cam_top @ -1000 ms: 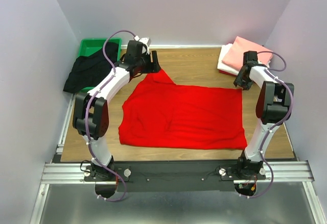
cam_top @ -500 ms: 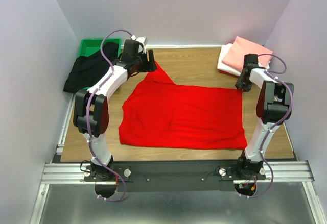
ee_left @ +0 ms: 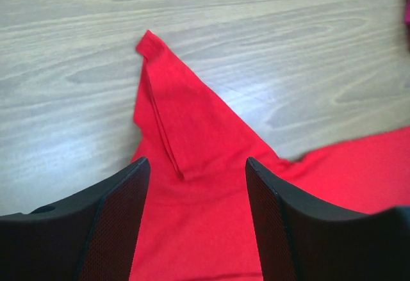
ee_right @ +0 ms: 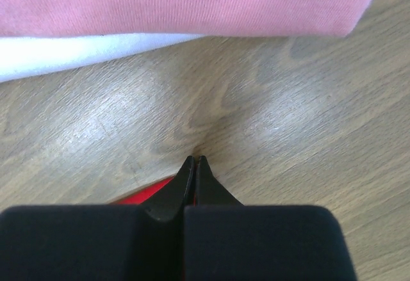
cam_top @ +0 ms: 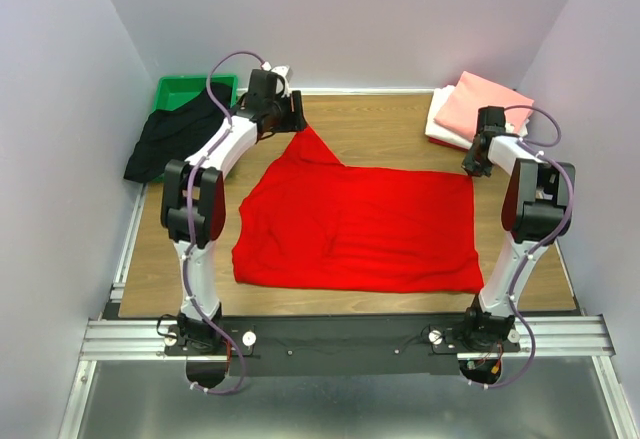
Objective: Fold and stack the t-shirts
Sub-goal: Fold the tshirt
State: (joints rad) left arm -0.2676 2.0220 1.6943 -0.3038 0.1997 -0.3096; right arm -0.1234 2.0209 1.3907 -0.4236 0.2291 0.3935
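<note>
1. Half the job looks done. A salmon-pink t-shirt (cam_top: 487, 99) sits folded into a neat rectangle on top of a folded white t-shirt (cam_top: 441, 119), stacked at the far right corner of the table (cam_top: 390, 119).

2. The red t-shirt (cam_top: 360, 229) lies spread flat across the middle of the table, not yet folded. Its cloth is plain, bright and mostly smooth, with soft creases left of centre. One sleeve (ee_left: 168, 108) juts toward the far left as a narrow point, its hem doubled over on itself.

3. The black t-shirt (cam_top: 170, 139) waits in a crumpled heap at the far left, draped half out of a green bin (cam_top: 190, 89) and over the table's edge.

4. The left gripper (ee_left: 195, 166) hovers above the base of the red sleeve. Its jaws stand apart on either side of the cloth and grasp nothing.

5. The right gripper (ee_right: 193, 160) is clenched tight at the red shirt's far right corner, just short of the folded stack. A sliver of red shows beside its fingertips. Whether any cloth is pinched between them cannot be told from the wrist view.

6. By this reading, the fold of the red shirt is only being set up. After it, the black shirt must be laid out and folded, and both added to the stack.
</note>
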